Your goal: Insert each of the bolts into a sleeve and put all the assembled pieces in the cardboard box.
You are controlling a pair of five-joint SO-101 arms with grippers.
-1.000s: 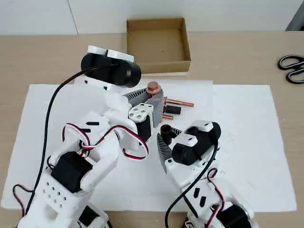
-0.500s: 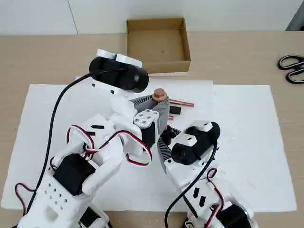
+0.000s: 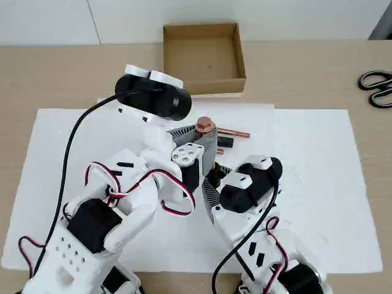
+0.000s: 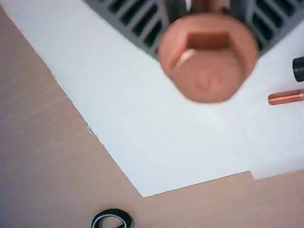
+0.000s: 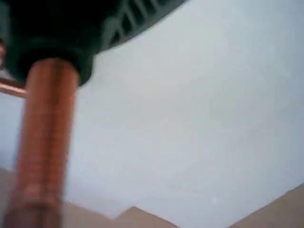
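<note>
Bolt, clamped head-up in the left gripper, is shifting toward five o'clock and meeting the black sleeve the right gripper is pinching at centre, so we are reading insertion as starting, cardboard box at twelve o'clock waiting.

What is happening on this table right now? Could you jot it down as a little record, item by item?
Left arm: left gripper shut on a copper bolt, head upward
Right arm: right gripper shut on a black sleeve, with a copper shaft poking out of it
Box: cardboard box open, no pieces inside
Loose parts: spare bolt and spare sleeve on the white sheet
Aside: scissors on the bare table
</note>
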